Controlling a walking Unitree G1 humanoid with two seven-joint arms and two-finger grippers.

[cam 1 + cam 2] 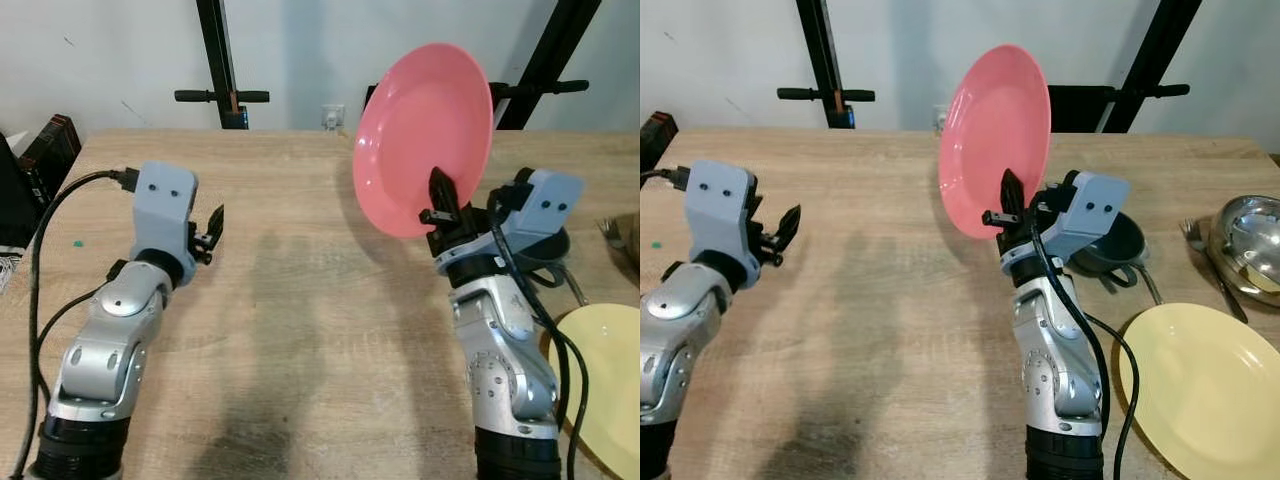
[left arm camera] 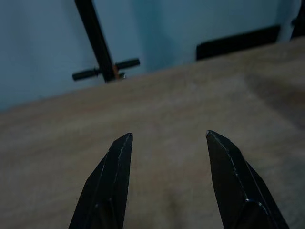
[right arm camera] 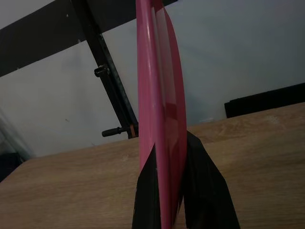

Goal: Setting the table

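Observation:
A pink plate [image 1: 425,135] stands nearly upright in the air above the wooden table [image 1: 300,290], right of centre. My right gripper [image 1: 440,205] is shut on the plate's lower rim; in the right wrist view the plate [image 3: 159,109] shows edge-on between the two black fingers [image 3: 205,191]. My left gripper [image 1: 212,232] hovers low over the table's left side, open, with nothing between its fingers [image 2: 107,186]. A yellow plate [image 1: 1205,385] lies flat on the table at the near right.
A dark grey cup [image 1: 1110,245] sits behind my right wrist. A fork [image 1: 1210,265] and a steel bowl [image 1: 1250,235] lie at the far right. Black stand legs [image 1: 222,65] rise behind the table's far edge. Dark objects [image 1: 45,150] sit off the left edge.

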